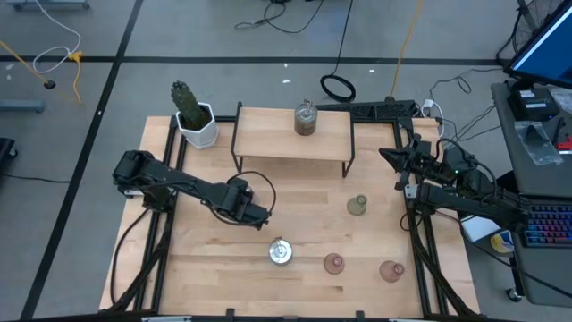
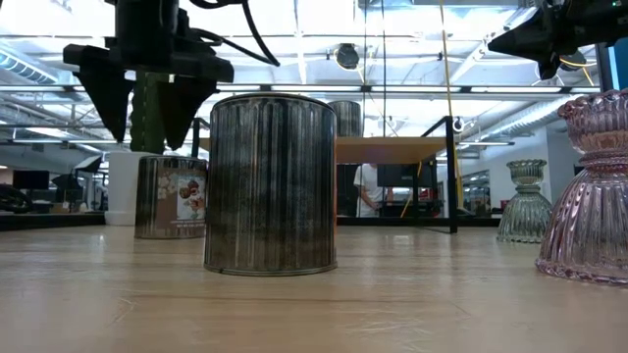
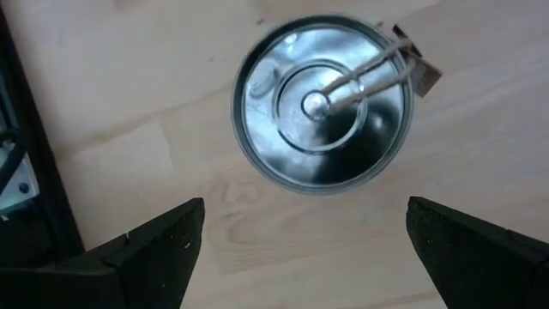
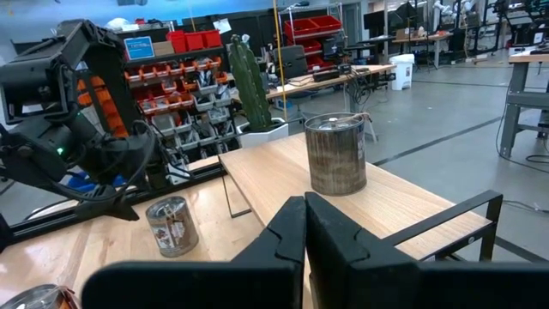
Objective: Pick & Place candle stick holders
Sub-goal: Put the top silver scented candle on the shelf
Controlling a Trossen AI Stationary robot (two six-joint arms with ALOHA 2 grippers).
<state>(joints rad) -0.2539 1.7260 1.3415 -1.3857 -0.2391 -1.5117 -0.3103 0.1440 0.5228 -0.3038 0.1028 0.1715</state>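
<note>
Holder first: the silvery candle stick holder (image 1: 281,252) stands on the table (image 1: 206,277) just ahead of and below your left gripper (image 1: 259,217), whose fingers are spread wide above it. You look to be in the approach step; next, centre over it and descend. Your right gripper (image 1: 390,157) waits, pressed together.

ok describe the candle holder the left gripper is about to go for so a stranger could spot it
Start at the wooden table and go to the left of its middle, in front of the shelf's left end. The round silvery holder stands there, below the open left gripper. The pink glass ones are nearer the front edge, and so is another shiny metal one.
</note>
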